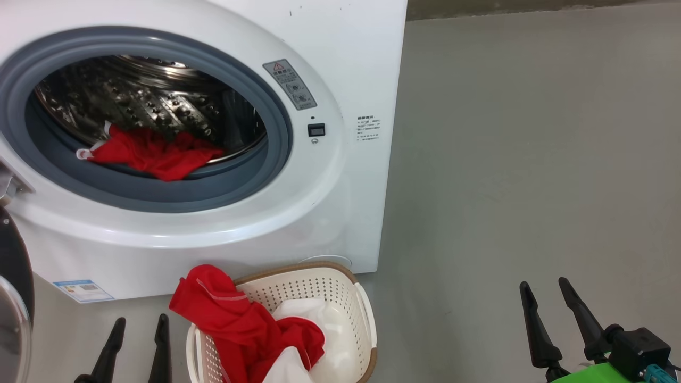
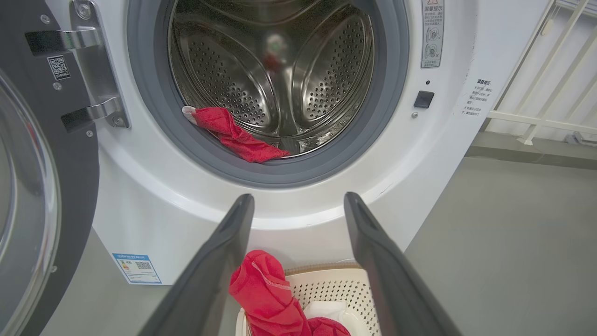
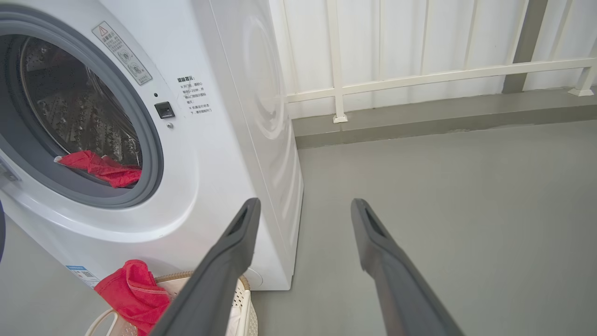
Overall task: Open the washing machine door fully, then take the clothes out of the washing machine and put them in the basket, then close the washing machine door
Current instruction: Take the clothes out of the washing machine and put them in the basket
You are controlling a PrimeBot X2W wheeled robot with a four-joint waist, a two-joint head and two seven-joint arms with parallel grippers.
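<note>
washing machine [image 1: 340, 64]: white front loader on a grey floor [image 1: 532, 159]. washing machine door [image 2: 70, 186]: stands wide open to the left of the opening, black rim and glass bowl turned outward, carried on a metal hinge [image 2: 93, 70]. the grey gasket [image 1: 276, 138] and the perforated steel drum [image 2: 326, 70] are in plain sight.

clothes [image 1: 239, 324]: found in two places. red fabric with pale trim is heaped in the basket [image 1: 319, 287], draped over its left rim and rising above it, with white fabric beside it inside. a red garment [image 1: 154, 151] lies at the front bottom of the drum, its forward edge resting on the gasket lip and a white-trimmed end to the left. whether that bundle is one item or several cannot be told from these angles.

basket: cream, perforated, brown rim, on the floor just in front of the machine's base, toward its right corner.

left gripper [image 1: 141, 319]: fingers spread apart with nothing between them, low and just left of the basket, pointing at the machine front below the opening. right gripper [image 1: 544, 283]: fingers likewise apart and empty, over bare floor well to the right of the machine, clear of basket and clothes.

a white railing [image 3: 419, 74] runs behind the machine along a raised kerb.
</note>
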